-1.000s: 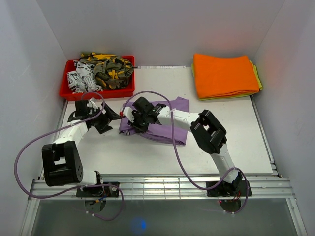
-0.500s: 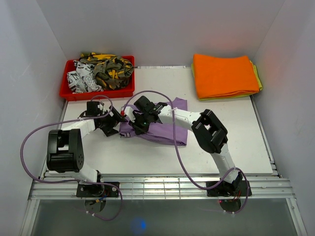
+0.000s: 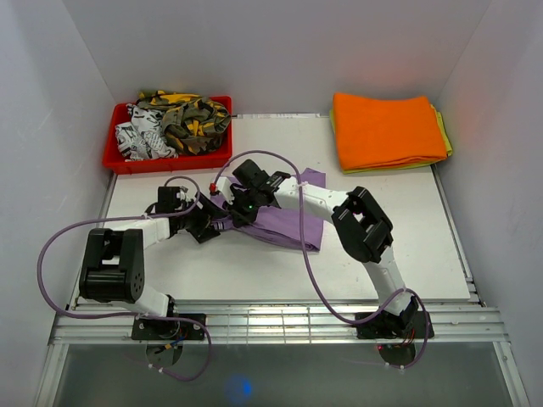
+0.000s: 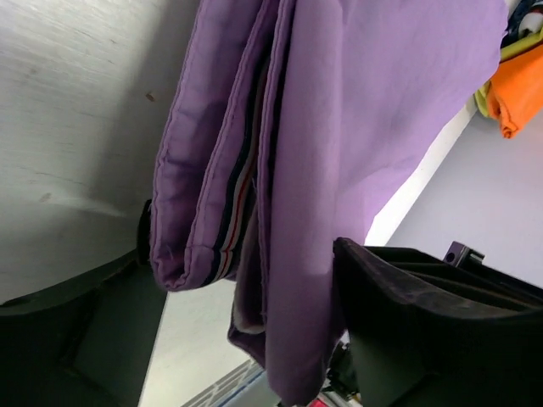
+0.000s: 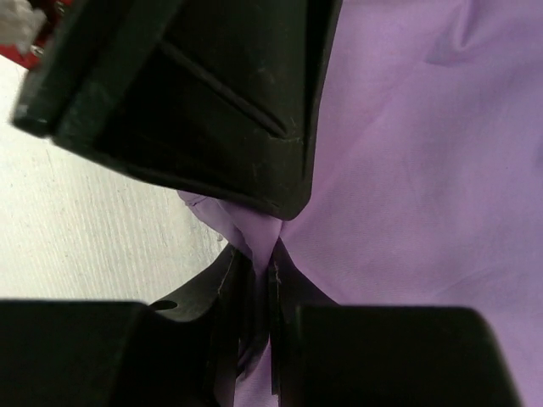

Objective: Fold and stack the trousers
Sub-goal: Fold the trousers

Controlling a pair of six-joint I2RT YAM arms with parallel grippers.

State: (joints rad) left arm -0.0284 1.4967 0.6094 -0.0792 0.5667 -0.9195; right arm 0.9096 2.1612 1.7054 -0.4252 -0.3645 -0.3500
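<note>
The lilac trousers (image 3: 278,225) lie folded in the middle of the table. My right gripper (image 3: 243,203) is over their left end, shut on a pinch of the top layer; the wrist view shows the jaws closed on the purple fabric (image 5: 424,170) at my right gripper (image 5: 273,264). My left gripper (image 3: 209,224) is at the trousers' left edge, open. In its wrist view the folded edge of the trousers (image 4: 356,110), with a striped waistband seam, hangs between the two spread fingers of my left gripper (image 4: 246,322).
A red bin (image 3: 165,161) of camouflage and black-and-white garments stands at the back left. A folded orange cloth (image 3: 386,129) lies on a yellow-green one (image 3: 445,136) at the back right. White walls close the sides.
My left gripper has moved right, up to the trousers' left edge, so the edge now sits between its fingers. My right gripper has stayed in place, still holding the fabric.
</note>
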